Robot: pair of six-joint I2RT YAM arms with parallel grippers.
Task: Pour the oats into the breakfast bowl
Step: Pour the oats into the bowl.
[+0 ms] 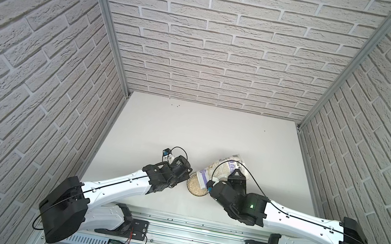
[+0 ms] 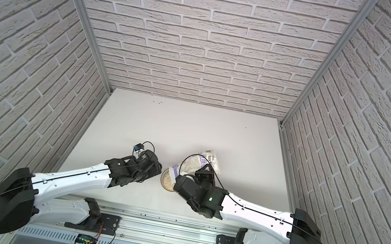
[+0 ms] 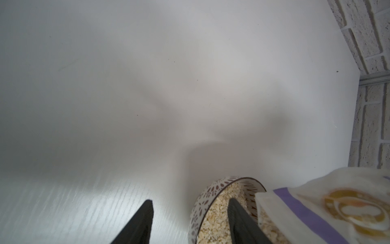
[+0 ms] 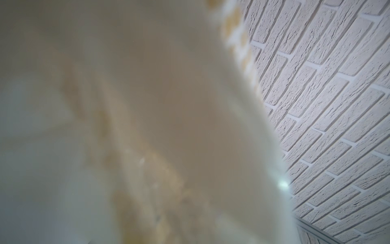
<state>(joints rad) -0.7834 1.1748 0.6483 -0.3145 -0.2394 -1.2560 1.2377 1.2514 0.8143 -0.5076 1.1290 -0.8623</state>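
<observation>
The breakfast bowl (image 1: 196, 195) (image 2: 168, 190) stands near the table's front middle, holding a bed of pale oats (image 1: 195, 185) (image 3: 217, 213). My right gripper (image 1: 235, 174) (image 2: 205, 169) is shut on the white and purple pouch (image 1: 224, 167) (image 2: 198, 161), which is tilted with its open mouth down over the bowl's right side. The pouch (image 4: 147, 105) fills the right wrist view as a blur and hides the fingers. My left gripper (image 3: 190, 200) is open astride the patterned bowl wall (image 3: 202, 196). One finger is over the oats inside, the other outside, apart from the wall.
The white table (image 1: 187, 132) runs back to white brick walls on three sides. A few dark specks (image 1: 175, 105) lie near the back wall. The metal rail (image 1: 196, 234) with both arm bases runs along the front edge.
</observation>
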